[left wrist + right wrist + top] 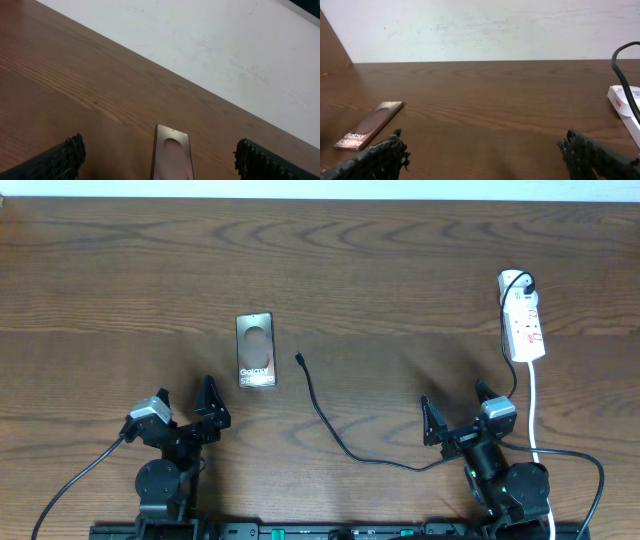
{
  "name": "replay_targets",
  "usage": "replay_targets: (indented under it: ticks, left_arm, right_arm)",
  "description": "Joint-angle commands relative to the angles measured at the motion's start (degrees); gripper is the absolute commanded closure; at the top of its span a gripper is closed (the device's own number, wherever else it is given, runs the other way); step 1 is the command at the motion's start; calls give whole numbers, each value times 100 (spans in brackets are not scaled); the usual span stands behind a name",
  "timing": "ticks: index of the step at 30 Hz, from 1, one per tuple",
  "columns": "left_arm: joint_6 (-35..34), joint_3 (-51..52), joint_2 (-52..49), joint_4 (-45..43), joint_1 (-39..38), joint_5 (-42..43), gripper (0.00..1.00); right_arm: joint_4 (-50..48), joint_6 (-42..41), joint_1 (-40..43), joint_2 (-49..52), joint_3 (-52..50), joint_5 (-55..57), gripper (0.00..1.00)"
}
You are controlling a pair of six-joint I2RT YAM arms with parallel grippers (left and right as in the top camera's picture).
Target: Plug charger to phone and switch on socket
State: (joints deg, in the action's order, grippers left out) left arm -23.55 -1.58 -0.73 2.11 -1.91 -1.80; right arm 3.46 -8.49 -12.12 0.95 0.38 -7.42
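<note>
The phone [256, 350] lies flat left of centre, its "Galaxy" lettering facing up. The charger [322, 412] is a thin black cable; its small plug tip [299, 358] rests just right of the phone, apart from it. At the far right lies the white socket [522, 315], a black plug in its far end. My left gripper [187, 395] stands open below the phone, which shows straight ahead [172, 155] between its fingers [65, 160]. Between cable and socket, my right gripper [457, 405] is open and empty, with the phone [370, 125] to its left and the socket [626, 102] to its right.
A white cord [535, 415] runs from the socket toward the front edge, past the right arm. The black cable passes under the right gripper. A white wall borders the far side of the wooden table [400, 270].
</note>
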Motion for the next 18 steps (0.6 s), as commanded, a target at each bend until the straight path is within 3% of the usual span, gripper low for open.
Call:
replay_targets:
  ticks: [1, 18]
  left_arm:
    - [55, 136, 50, 173, 24, -13, 4]
    - [118, 136, 50, 149, 24, -380, 4]
  right_arm:
    - [24, 42, 24, -66, -7, 44, 1]
    - [22, 42, 24, -66, -7, 44, 1]
